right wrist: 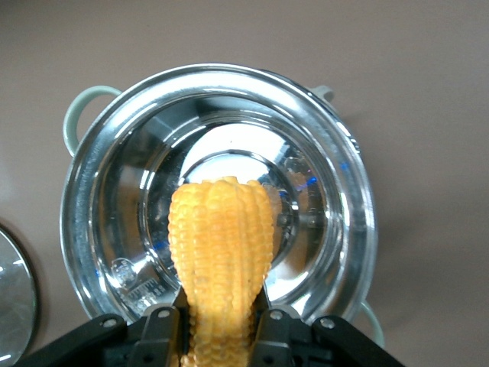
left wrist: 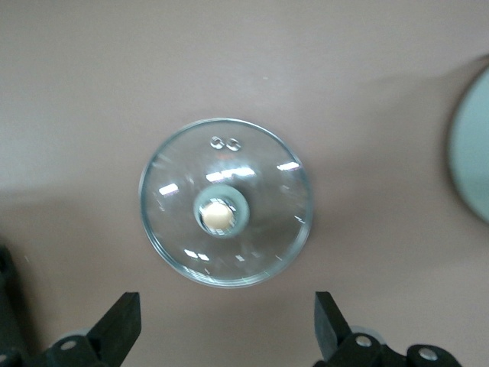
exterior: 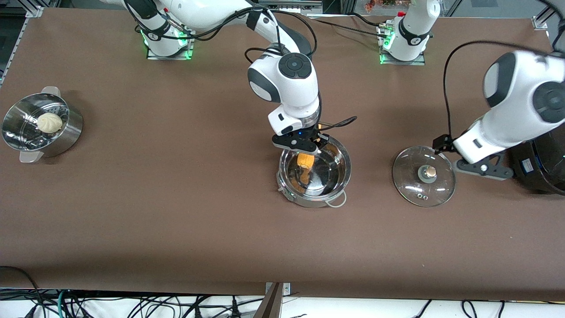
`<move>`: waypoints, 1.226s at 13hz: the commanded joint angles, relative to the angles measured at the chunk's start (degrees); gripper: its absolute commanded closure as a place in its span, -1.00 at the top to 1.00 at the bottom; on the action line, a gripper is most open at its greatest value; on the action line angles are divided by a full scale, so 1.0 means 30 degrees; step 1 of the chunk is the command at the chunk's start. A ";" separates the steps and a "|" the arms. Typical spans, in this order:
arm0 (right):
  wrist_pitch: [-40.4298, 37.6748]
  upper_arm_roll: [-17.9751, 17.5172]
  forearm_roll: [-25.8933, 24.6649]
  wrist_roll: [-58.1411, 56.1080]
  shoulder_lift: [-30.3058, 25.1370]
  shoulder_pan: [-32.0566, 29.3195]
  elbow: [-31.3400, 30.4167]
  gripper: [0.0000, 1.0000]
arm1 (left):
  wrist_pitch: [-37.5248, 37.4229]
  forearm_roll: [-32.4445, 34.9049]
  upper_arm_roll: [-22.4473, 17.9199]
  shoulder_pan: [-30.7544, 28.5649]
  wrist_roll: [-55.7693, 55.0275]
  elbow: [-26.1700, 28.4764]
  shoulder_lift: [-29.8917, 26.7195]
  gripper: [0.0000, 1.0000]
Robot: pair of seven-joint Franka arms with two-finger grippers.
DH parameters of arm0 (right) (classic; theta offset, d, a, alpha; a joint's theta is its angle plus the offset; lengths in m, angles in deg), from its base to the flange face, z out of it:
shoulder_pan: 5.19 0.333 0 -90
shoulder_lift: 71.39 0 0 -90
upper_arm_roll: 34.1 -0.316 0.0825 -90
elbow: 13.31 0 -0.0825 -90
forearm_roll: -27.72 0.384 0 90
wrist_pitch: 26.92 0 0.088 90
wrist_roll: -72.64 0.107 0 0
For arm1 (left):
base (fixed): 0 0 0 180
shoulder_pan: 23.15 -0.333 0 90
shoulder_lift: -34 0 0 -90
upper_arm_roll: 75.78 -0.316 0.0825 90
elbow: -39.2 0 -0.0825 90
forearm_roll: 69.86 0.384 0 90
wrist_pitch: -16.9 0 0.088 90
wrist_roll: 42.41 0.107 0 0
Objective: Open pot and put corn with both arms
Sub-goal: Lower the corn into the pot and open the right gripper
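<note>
Lidless, the pot (exterior: 314,171) sits under the right gripper (exterior: 304,150), clamped on the half-hidden corn (exterior: 305,160); the left gripper (left wrist: 225,329), fingers apart, hangs above the lid (exterior: 424,176).

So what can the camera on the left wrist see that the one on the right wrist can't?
Only the left wrist view shows the whole glass lid lying flat on the table, its knob up, and the left gripper open above it, holding nothing.

Only the right wrist view shows the corn clamped in the right gripper, hanging over the open pot, which holds nothing yet.

Both share the brown table. Each also catches a sliver of the other's main thing: the right wrist view shows the lid's edge, the left wrist view probably the pot's rim.
</note>
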 commanded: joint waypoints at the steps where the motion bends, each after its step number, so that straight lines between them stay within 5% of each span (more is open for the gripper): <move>1: 0.0732 0.0044 -0.0424 0.0292 0.0797 0.0173 0.0982 -0.87 | -0.3333 -0.0841 -0.0122 -0.0214 0.0025 -0.3016 0.0047 1.00; 5: 0.1586 0.0660 -0.0978 -0.1079 0.1208 0.0143 0.0982 -0.88 | -0.5659 -0.0724 -0.0384 -0.0069 0.0200 -0.5486 -0.0680 1.00; 12: 0.2784 0.0835 -0.1068 -0.1290 0.2291 0.0172 0.1743 -0.89 | -0.3229 -0.0840 -0.4394 0.3182 -0.1089 -0.1593 -0.3878 1.00; 16: 0.2991 0.1246 -0.1068 -0.1788 0.2761 0.0466 0.2183 -0.91 | -0.3432 -0.0841 -0.4722 0.3243 -0.0913 -0.2203 -0.3471 1.00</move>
